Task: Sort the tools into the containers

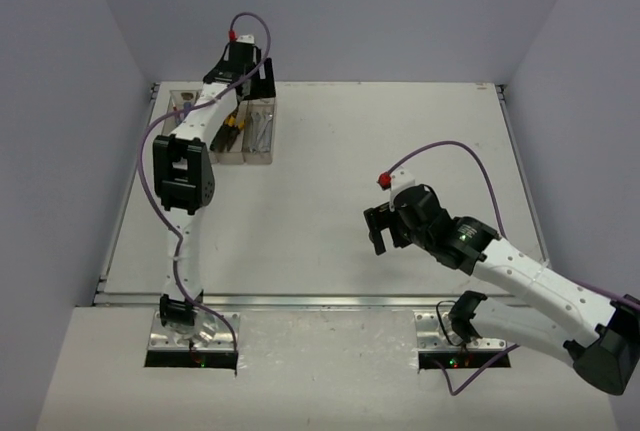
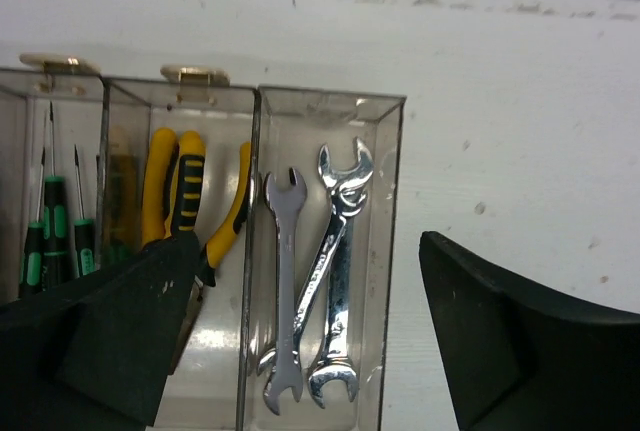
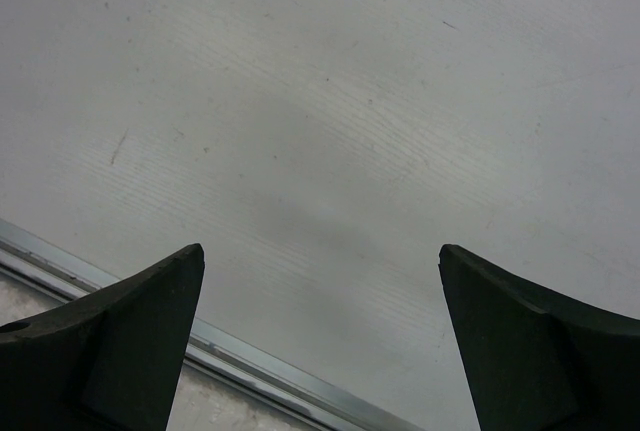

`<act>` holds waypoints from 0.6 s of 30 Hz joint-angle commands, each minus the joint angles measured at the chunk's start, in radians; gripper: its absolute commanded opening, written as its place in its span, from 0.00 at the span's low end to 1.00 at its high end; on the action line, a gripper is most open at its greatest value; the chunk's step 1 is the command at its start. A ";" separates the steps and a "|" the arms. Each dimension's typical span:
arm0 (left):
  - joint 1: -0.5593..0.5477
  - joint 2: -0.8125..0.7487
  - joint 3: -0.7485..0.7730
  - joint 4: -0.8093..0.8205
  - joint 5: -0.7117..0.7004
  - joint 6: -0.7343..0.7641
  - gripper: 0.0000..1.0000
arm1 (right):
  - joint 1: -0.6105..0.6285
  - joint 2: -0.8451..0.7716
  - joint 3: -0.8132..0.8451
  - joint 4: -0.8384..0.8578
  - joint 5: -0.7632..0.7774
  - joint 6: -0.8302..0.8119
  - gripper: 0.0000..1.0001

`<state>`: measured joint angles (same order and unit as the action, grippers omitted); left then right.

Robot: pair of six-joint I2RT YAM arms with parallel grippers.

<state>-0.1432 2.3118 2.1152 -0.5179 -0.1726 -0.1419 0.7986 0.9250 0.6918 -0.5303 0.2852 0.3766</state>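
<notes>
Silver open-end wrenches, three, lie in the rightmost translucent beige bin, frame centre. Yellow-handled pliers in next bin left; green-black screwdrivers far left, cut off. Lower ends hidden by left claw, wide open, empty. Right claw wide open, empty, over white worktop.

Dark fingers wide apart over white table and metal edge strip
</notes>
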 commanded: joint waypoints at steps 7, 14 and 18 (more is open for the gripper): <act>-0.018 -0.778 -0.352 0.029 -0.007 -0.209 1.00 | -0.007 -0.019 0.104 -0.023 0.135 0.045 0.99; -0.016 -1.473 -0.943 -0.013 -0.090 -0.189 1.00 | -0.007 -0.092 0.278 -0.217 0.314 0.062 0.99; -0.016 -1.683 -1.074 -0.040 -0.079 -0.141 1.00 | -0.006 -0.129 0.315 -0.295 0.370 0.065 0.99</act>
<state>-0.1566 0.7120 1.1832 -0.4699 -0.2440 -0.3210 0.7944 0.8351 0.9563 -0.7139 0.5291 0.4182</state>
